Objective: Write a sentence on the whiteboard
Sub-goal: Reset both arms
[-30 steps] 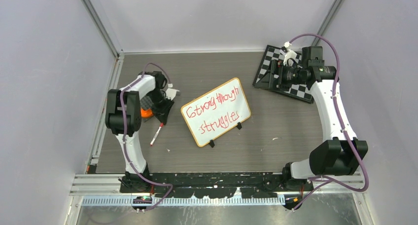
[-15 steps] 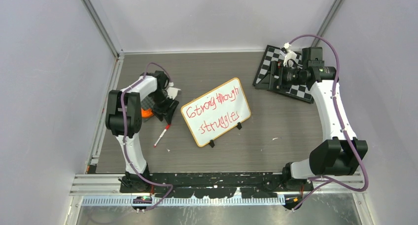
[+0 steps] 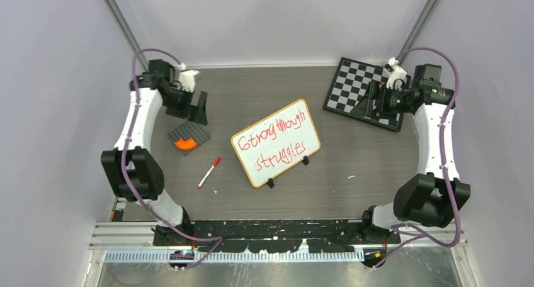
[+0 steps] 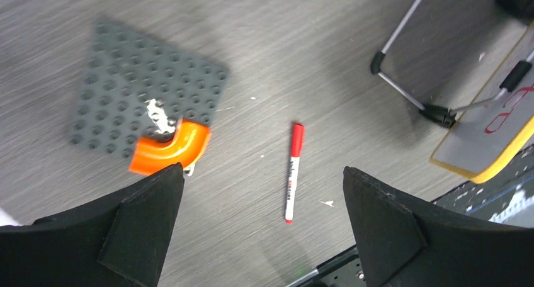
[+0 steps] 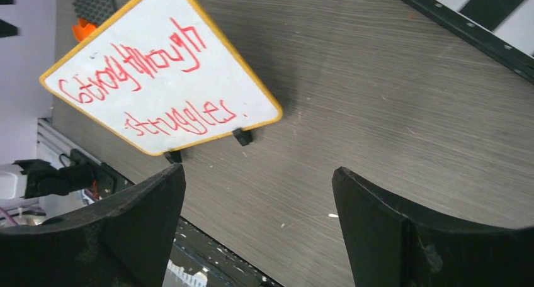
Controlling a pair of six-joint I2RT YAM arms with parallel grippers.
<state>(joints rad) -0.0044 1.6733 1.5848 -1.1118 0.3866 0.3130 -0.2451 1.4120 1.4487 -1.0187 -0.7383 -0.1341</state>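
Observation:
The whiteboard [image 3: 276, 143] stands tilted on its black feet mid-table, its orange-tan rim also in the right wrist view [image 5: 160, 73] and its back edge in the left wrist view [image 4: 497, 136]. The sentence [image 3: 277, 138] is two red handwritten lines [image 5: 157, 79]. A red-capped marker [image 3: 209, 172] lies flat on the table left of the board, alone [image 4: 293, 172]. My left gripper [image 3: 196, 107] hangs open and empty at the far left, high above the marker [image 4: 262, 169]. My right gripper [image 3: 370, 104] is open and empty over the checkered board's edge [image 5: 258, 168].
A grey studded plate [image 3: 189, 135] with an orange curved piece [image 4: 170, 150] lies left of the marker. The black-and-white checkered board [image 3: 352, 85] leans at the far right [image 5: 497, 22]. The black base rail [image 3: 277, 227] runs along the near edge.
My left gripper opened and let go of the marker, which now lies on the table. The left arm rose and swung back to the far left. The right arm shifted slightly right.

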